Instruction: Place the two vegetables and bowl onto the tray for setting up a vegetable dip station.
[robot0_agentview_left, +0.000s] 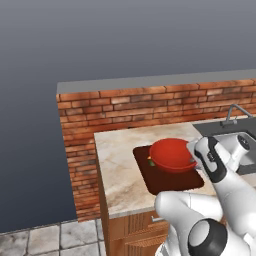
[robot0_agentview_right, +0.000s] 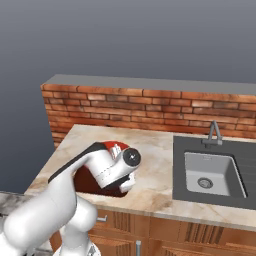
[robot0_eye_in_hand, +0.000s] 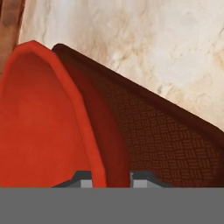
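Bowl (robot0_agentview_left: 171, 154) is held tilted just above the tray (robot0_agentview_left: 170, 182) at centre-right of the left base view, covering the tray's back half; the tray's front strip is bare. Tray lies on the marble counter (robot0_agentview_left: 120, 165), with a brick wall (robot0_agentview_left: 150, 105) behind it. At the bowl's left edge there are small orange and green bits, the carrot (robot0_agentview_left: 150, 161) and the cucumber, on the tray and touching or just beside the bowl; too small to tell more. Cucumber can't be made out in any other view. Arm comes up from the lower right of the left base view, with the hand at the bowl's right rim; the wrist hides the fingertips there. In the right base view the arm covers most of the tray (robot0_agentview_right: 87, 185) at left of centre, and a sliver of the bowl (robot0_agentview_right: 111, 146) shows above the wrist. Sink (robot0_agentview_right: 210, 172) with faucet (robot0_agentview_right: 214, 132) is at the right of that frame, well apart from the tray. In the hand view, the gripper (robot0_eye_in_hand: 107, 179) has its two tips at the bottom centre, one either side of the bowl's (robot0_eye_in_hand: 39, 131) rim, and the rim wall runs between them. Tips sit close against the rim, so it reads as clamped on the bowl. Tray's (robot0_eye_in_hand: 175, 144) patterned surface fills the lower right, the counter (robot0_eye_in_hand: 144, 43) the top.
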